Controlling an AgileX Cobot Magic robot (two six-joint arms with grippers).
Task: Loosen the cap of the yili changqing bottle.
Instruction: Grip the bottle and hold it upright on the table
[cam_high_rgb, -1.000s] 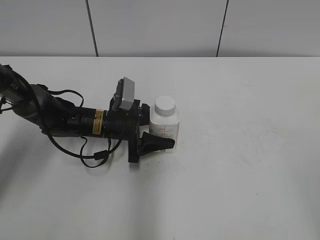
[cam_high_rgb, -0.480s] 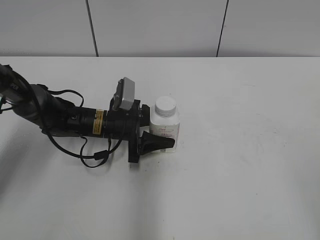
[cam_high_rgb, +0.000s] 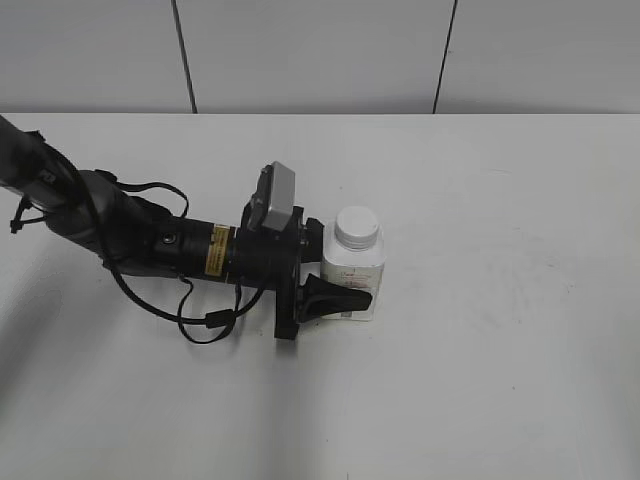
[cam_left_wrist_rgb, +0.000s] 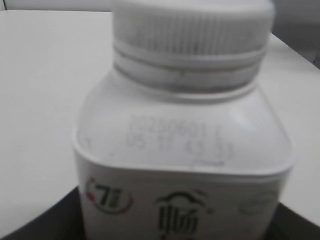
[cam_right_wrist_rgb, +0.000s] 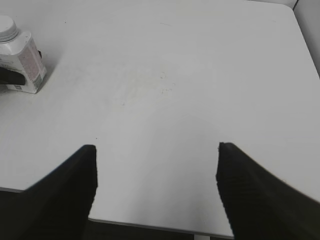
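Observation:
The white yili changqing bottle (cam_high_rgb: 352, 268) stands upright on the table, its white cap (cam_high_rgb: 357, 227) on top. My left gripper (cam_high_rgb: 350, 287) lies low along the table from the left and is shut on the bottle's lower body; its near black finger crosses the bottle's front. The left wrist view is filled by the bottle (cam_left_wrist_rgb: 180, 150) and its ribbed cap (cam_left_wrist_rgb: 192, 30), with the dark fingers (cam_left_wrist_rgb: 180, 236) at the bottom corners. My right gripper (cam_right_wrist_rgb: 156, 150) is open and empty, out of the exterior view; the bottle (cam_right_wrist_rgb: 22, 62) and cap (cam_right_wrist_rgb: 7, 27) are far to its left.
The white table (cam_high_rgb: 500, 200) stretches to the right of the bottle. A grey wall stands behind its far edge. The left arm's black cables (cam_high_rgb: 205, 322) loop on the table beside the arm. The table's near edge (cam_right_wrist_rgb: 150, 225) shows below the right gripper.
My left gripper has moved to the right with the bottle in its grasp; the bottle stays upright and now stands further right on the table.

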